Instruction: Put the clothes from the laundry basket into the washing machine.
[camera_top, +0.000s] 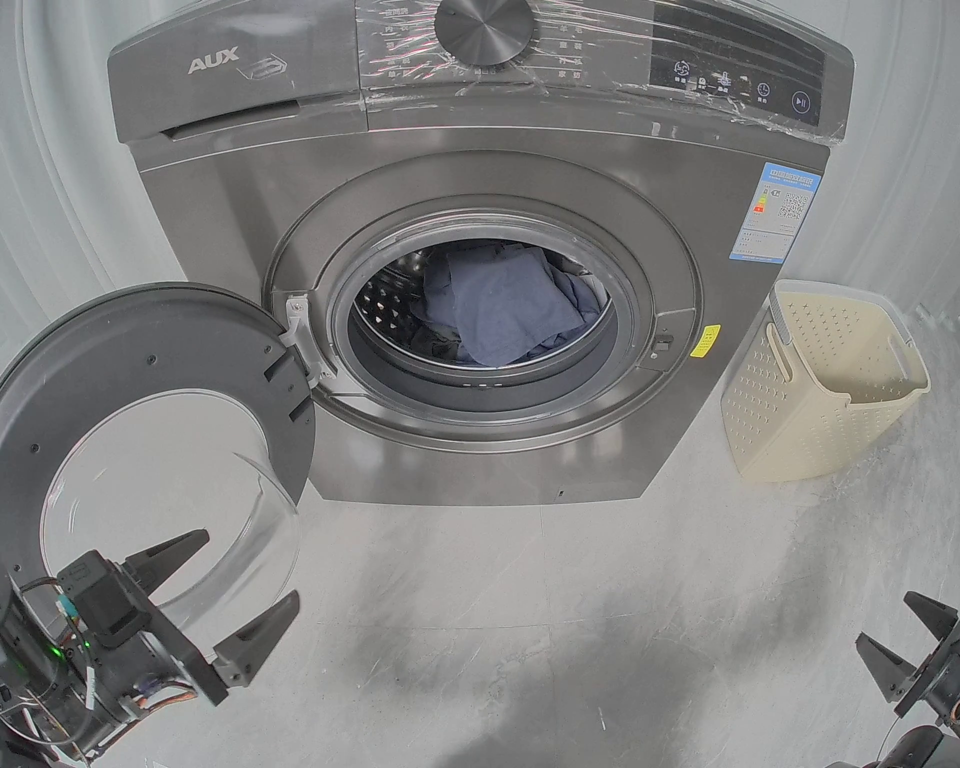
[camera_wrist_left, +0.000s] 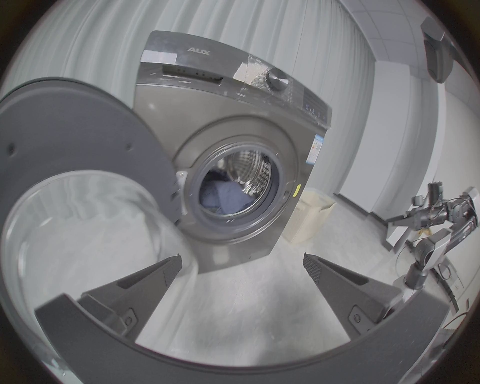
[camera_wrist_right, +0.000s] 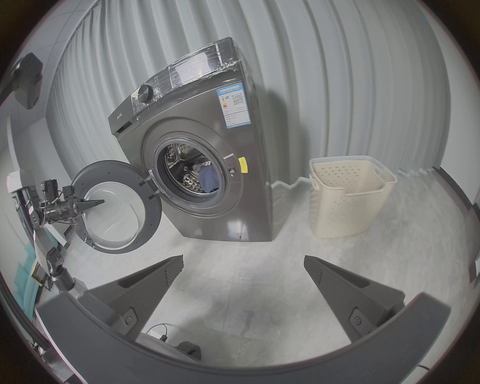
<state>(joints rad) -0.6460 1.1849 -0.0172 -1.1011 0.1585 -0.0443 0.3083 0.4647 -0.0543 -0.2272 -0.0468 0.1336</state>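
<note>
Grey floor (camera_top: 560, 600) holds the washing machine (camera_top: 480, 150): blue clothes (camera_top: 505, 300) inside it, laundry basket (camera_top: 800, 420) beside it. Left end effector (camera_top: 250, 566) and right end effector (camera_top: 885, 618) hang open and empty before it.

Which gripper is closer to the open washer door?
The left gripper, right in front of the door; the right gripper is far off, on the laundry basket side.

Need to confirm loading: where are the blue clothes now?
In the head view, the blue clothes lie in the drum of the washing machine, its door open to the left; the laundry basket stands to its right.
</note>
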